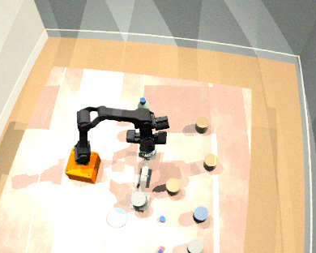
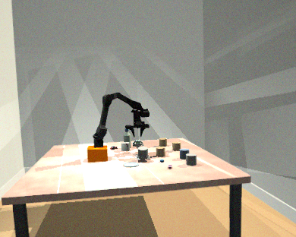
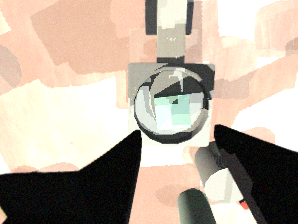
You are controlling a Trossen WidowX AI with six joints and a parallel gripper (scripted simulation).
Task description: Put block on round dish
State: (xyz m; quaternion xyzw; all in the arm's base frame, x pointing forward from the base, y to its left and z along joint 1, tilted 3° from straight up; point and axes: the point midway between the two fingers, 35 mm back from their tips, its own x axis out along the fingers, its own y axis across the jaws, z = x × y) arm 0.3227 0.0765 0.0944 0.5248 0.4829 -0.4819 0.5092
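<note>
My gripper (image 3: 177, 132) (image 2: 137, 135) is open and empty, fingers pointing down over the uncovered far end of the balance (image 1: 143, 177) (image 3: 171, 45). A pale green block (image 3: 180, 111) sits inside the round rim on that end, ahead of and between the fingertips in the wrist view. One grey cup (image 1: 138, 199) (image 2: 143, 153) stands on the near end. The other grey cup (image 2: 125, 146) (image 3: 222, 185) stands off the balance on the table, near the bottle; the arm hides it in the top view. The round dish (image 1: 117, 218) (image 2: 131, 165) is empty, beside the near end.
A bottle (image 1: 143, 105) (image 2: 127, 140) (image 3: 195, 207) stands behind the gripper. Tan cylinders (image 1: 172, 186) (image 1: 211, 161) (image 1: 202, 124), a blue one (image 1: 200, 213) and a grey one (image 1: 195, 246) stand to the right. A small blue piece (image 1: 162, 219) and a red-blue piece (image 1: 161, 250) lie nearer.
</note>
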